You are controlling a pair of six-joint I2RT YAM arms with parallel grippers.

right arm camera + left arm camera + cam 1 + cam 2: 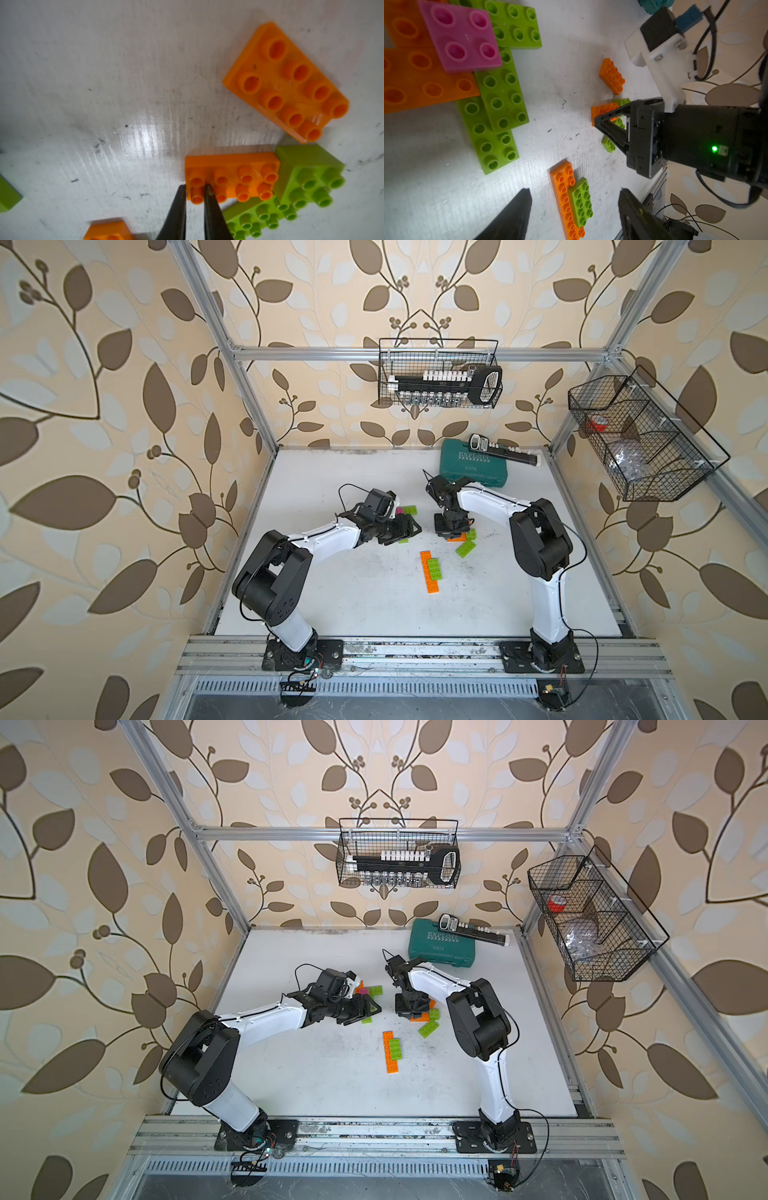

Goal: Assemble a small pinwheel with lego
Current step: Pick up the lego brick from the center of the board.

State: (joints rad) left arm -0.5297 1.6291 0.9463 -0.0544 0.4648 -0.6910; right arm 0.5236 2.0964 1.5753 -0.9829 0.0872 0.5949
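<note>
My right gripper (195,186) points down at a cluster of lego and is shut on the end of an orange brick (232,176). One finger is outside its end and the other is between its studs. That brick rests partly on lime-green bricks (307,176), and another orange brick (286,83) lies loose nearby. My left gripper (575,190) hangs open and empty above the table. A flat assembly lies close to it: a pink square brick (460,37) on orange (415,72) and green bricks (500,93). An orange strip with a green brick on it (430,572) lies in the middle.
A teal tool case (473,464) with a socket rail (507,452) across it lies at the back right of the white table (332,605). Wire baskets hang on the back wall (440,373) and right wall (640,435). One loose green brick (465,548) lies beside the right gripper.
</note>
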